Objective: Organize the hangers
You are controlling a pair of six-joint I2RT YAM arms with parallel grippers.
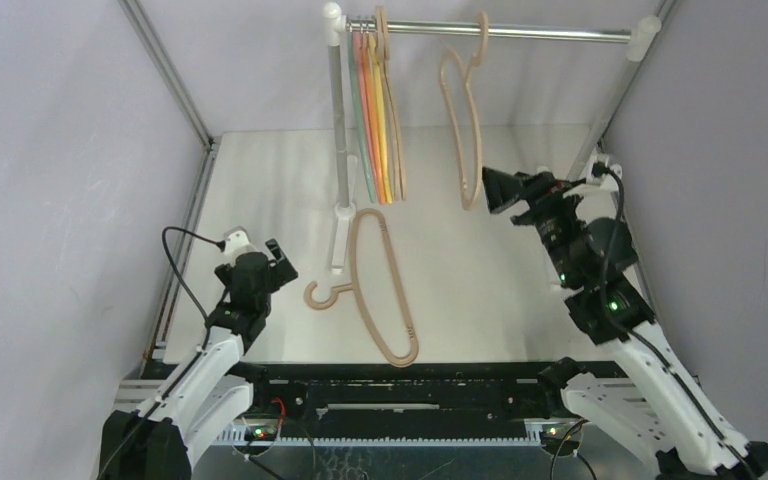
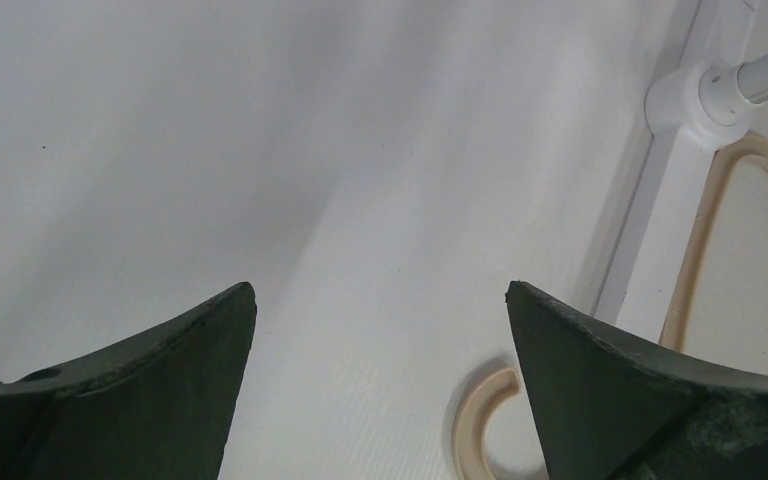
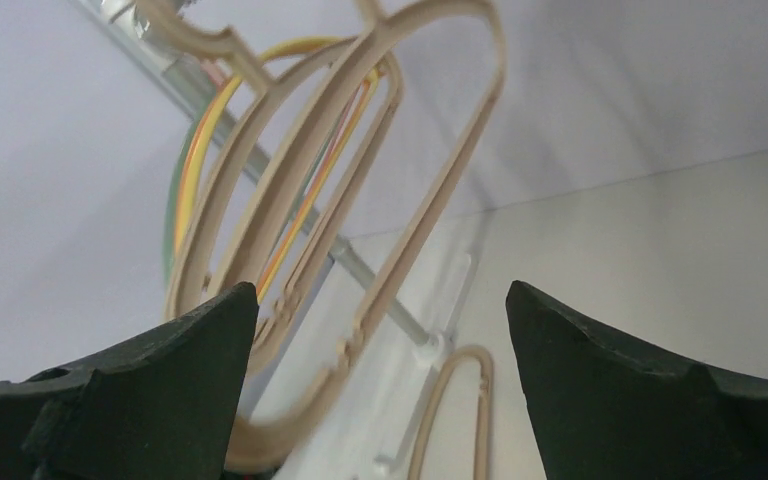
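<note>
Several thin coloured hangers (image 1: 375, 120) and a beige one (image 1: 396, 120) hang bunched at the rail's left end. Another beige hanger (image 1: 463, 130) hangs alone further right. My right gripper (image 1: 490, 190) is open just beside its lower end, holding nothing. In the right wrist view that hanger (image 3: 430, 200) swings blurred near the left finger of the right gripper (image 3: 380, 290). A third beige hanger (image 1: 380, 290) lies flat on the table. My left gripper (image 1: 282, 260) stands open to the left of its hook. The left wrist view shows the hook (image 2: 475, 415) beside the left gripper (image 2: 380, 290).
The silver rail (image 1: 550, 33) with white joints spans the back. Its upright post (image 1: 340, 130) stands on a white foot (image 1: 338, 245) next to the lying hanger. Grey walls close in on both sides.
</note>
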